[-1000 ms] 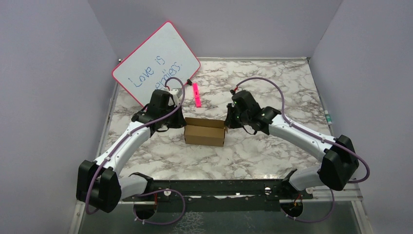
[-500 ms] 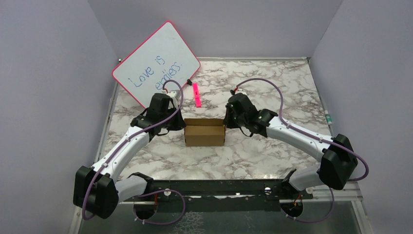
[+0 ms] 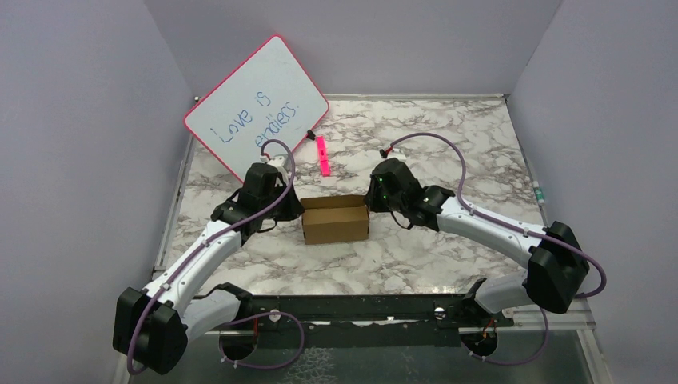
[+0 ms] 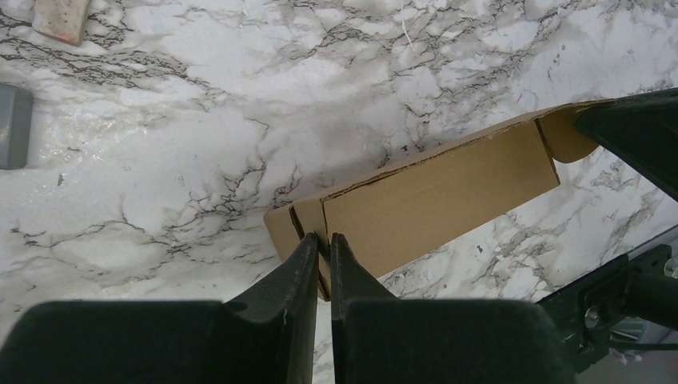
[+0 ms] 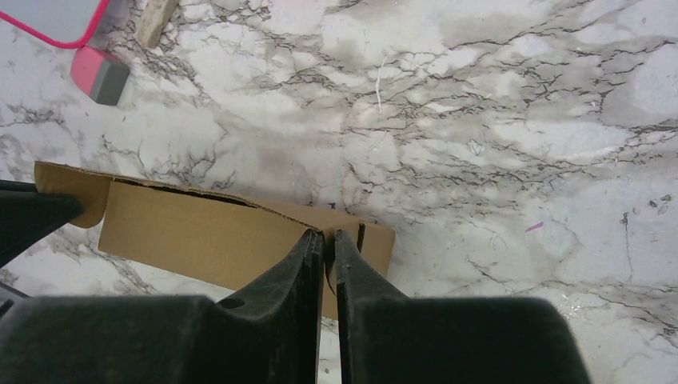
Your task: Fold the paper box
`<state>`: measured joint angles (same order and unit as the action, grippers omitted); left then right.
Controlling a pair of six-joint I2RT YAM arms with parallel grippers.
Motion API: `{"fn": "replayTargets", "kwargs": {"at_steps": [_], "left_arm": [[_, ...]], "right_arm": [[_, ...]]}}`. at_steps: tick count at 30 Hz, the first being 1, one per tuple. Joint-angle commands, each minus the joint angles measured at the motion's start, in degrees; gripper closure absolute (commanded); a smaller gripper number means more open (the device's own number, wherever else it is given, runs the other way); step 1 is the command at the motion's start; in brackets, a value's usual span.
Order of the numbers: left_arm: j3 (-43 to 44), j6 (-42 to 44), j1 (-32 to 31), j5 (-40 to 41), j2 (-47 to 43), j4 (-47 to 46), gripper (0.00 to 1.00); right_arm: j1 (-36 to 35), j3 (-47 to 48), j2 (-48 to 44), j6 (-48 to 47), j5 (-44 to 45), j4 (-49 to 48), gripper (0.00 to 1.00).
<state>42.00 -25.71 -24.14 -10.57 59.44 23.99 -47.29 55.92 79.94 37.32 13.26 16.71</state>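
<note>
— First entry, the tools?

— Left gripper (image 4: 321, 238): jaws all but closed, only a thin slit between them, pinching the end wall of the paper box (image 4: 436, 196) at its left corner. Right gripper (image 5: 329, 234): likewise a sliver apart, with the cardboard edge of the opposite end caught between the fingers.

— Second entry, the box?

— Brown cardboard with an open top, sitting mid-table (image 3: 416, 256). Its long side runs left to right, straight from one gripper to the other. Neither arm is nearer, as each has its own short end.

— Anything else nearby?

— A pink marker (image 3: 322, 155) just behind the box and a whiteboard (image 3: 256, 104) leaning at the far left, both apart from it.

— And the coming fold?

— My guess is that it works along that length, one end braced while the other is tucked.
</note>
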Motion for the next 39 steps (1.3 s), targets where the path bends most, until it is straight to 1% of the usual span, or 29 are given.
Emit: {"fn": "replayTargets", "kwargs": {"at_steps": [1, 12, 17, 21, 22, 32, 39], "left_arm": [[-1.2, -2.3, -1.8, 1.3, -0.9, -3.4, 0.90], [-1.6, -3.3, -5.9, 7.5, -1.8, -3.5, 0.90], [-2.1, -3.9, -7.1, 10.0, -2.6, -3.5, 0.90], [-3.0, -4.9, -8.0, 10.1, -3.2, -4.2, 0.90], [-3.1, -5.1, -8.3, 11.5, -3.3, -4.6, 0.90], [-4.7, -7.2, -12.5, 15.6, -3.9, -6.5, 0.90], [-6.1, -7.9, -13.6, 18.3, -5.1, -7.4, 0.90]], "right_arm": [[-0.9, 0.5, 0.2, 1.7, 0.4, -1.3, 0.83], [-1.3, 2.3, 0.7, 2.2, 0.4, 0.9, 0.79], [-1.3, 0.6, -0.7, 2.9, 1.7, 0.6, 0.79], [-1.3, -1.0, -1.9, 4.5, 0.0, -1.4, 0.80], [-1.3, -1.2, -2.0, 4.8, -0.4, -1.9, 0.80], [-1.5, -4.2, -3.4, 8.6, -2.5, -5.5, 0.82], [-1.5, -5.5, -5.0, 9.4, -1.0, -6.2, 0.82]]}}
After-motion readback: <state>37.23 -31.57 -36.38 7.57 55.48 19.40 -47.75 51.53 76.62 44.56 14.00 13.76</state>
